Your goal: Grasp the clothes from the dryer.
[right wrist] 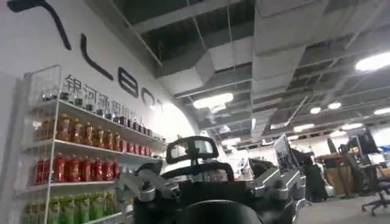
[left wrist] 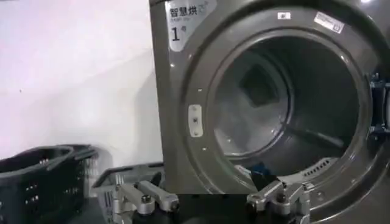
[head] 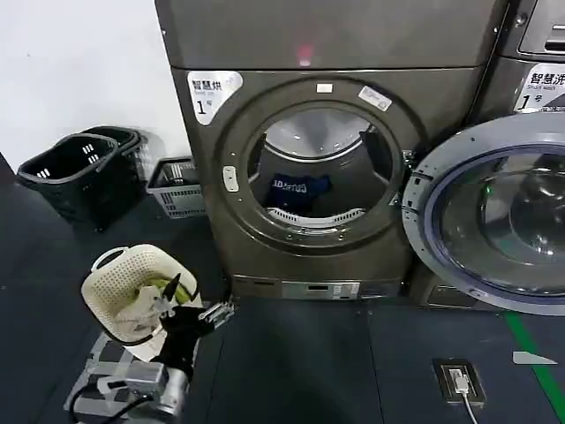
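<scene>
Bronze-grey metal dryer point(head: 327, 150): a large front-loading machine is seen standing on the dark floor point(head: 291, 362), against the white wall; a white corner label with "1" is fixed at its upper left corner and a small red light glows on its top panel.
Round port: it is wide open; the glass door point(head: 494, 221) is swung out to the right edge of the machine.
Dark blue clothes point(head: 296, 188): they are seen lying inside the drum, at its lower rim, just above the perforated lip.
Left gripper point(head: 190, 311): it is held low, before the lower left corner of the dryer and well apart from the port; its fingers point(left wrist: 143, 198) are spread wide and nothing is grasped.
Right gripper point(right wrist: 207, 195): it is pointed away from the machine, toward a room with drink shelves; its fingers are spread apart and nothing is held.
Cream perforated plastic basket point(head: 132, 287): it is placed on the floor just beside the left gripper.
Black plastic baskets point(head: 79, 172): they are set at the wall, left of the dryer.
</scene>
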Robot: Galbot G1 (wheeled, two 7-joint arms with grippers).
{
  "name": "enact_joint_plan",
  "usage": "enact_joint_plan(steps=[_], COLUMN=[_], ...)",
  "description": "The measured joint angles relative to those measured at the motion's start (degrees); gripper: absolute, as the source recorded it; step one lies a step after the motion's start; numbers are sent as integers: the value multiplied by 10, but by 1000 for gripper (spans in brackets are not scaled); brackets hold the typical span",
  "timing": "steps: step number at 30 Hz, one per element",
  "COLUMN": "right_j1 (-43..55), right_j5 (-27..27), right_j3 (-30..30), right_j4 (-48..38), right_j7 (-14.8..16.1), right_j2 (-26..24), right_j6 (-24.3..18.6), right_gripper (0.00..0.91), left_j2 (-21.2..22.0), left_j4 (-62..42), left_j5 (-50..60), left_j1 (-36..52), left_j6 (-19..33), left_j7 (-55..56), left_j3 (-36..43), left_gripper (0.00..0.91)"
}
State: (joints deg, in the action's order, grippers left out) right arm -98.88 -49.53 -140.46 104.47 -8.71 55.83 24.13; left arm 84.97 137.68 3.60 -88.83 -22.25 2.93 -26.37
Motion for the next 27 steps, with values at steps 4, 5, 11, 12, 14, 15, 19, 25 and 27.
enact_joint_plan(steps=[4,5,11,12,14,15,19,25,27], right_j1=[1,2,4,5,5,5,7,4,3], right_j5=[0,1,2,2,2,2,2,2,2], right_j3=[-1,-1,0,0,1,1,4,3,3], right_j4=[-2,-3,-4,-4,-6,-6,-5,-7,-6], right_j7=[1,2,3,3,4,4,5,8,8], right_j2=[-2,-3,-5,-6,-7,-7,-4,0,0], right_j6=[-1,-2,-4,-4,-4,-5,-7,-9,-10], right_gripper=[907,907,907,907,907,907,907,907,907], left_j2=[0,1,0,1,1,1,3,2,2], left_j4=[-1,-1,-1,-1,-2,-2,-2,-1,1], left_j5=[-1,-1,-2,-2,-2,-2,-2,-3,-3], left_j1=[1,1,2,1,1,0,-1,-4,-5], left_j6=[0,0,-1,-1,-1,-1,-2,-2,-1], left_j7=[0,0,-1,-1,-1,-1,-1,-1,-1], left_j3=[-1,-1,-2,-2,-2,-2,-2,-1,0], left_gripper=[907,907,907,907,907,907,907,907,907])
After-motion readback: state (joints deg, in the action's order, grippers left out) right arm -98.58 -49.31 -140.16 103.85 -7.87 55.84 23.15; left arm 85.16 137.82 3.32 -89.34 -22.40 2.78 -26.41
